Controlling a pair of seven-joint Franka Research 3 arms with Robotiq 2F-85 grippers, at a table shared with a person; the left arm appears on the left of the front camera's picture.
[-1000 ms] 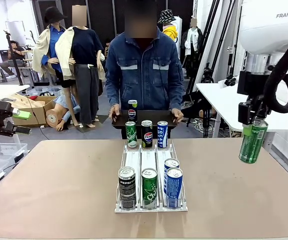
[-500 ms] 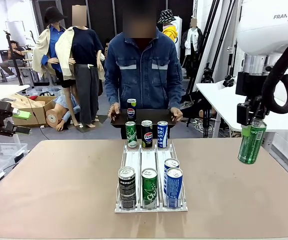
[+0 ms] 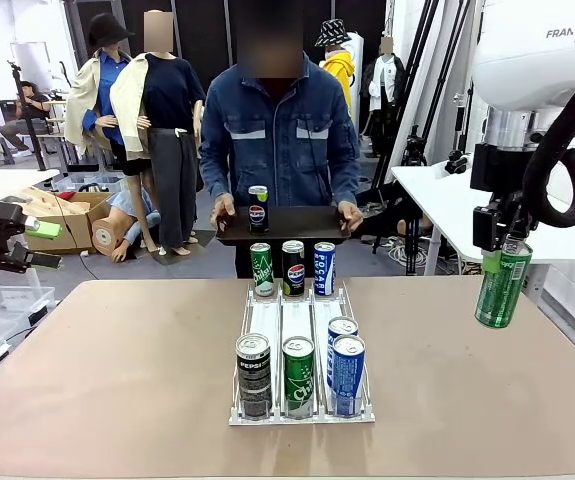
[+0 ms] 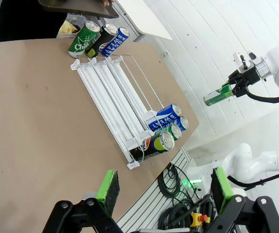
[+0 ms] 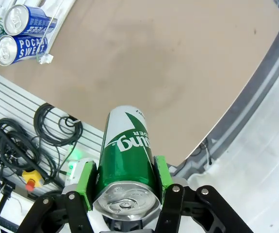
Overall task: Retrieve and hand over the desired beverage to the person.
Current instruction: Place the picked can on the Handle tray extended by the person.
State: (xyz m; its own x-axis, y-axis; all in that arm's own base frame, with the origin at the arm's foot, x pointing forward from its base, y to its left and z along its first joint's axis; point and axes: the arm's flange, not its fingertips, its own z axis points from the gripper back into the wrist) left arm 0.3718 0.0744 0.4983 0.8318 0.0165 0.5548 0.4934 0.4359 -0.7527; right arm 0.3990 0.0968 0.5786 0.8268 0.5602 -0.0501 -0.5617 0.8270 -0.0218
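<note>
Green can clamped by its top in your right gripper, hanging above the table's right edge, your left gripper spread wide (nothing between its pads), person holding a tray.

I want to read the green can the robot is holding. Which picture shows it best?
The right wrist view: the green can is big and close between the green fingers, print visible. The front view shows it smaller, hanging above the table. The left wrist view shows it tiny, far off.
</note>
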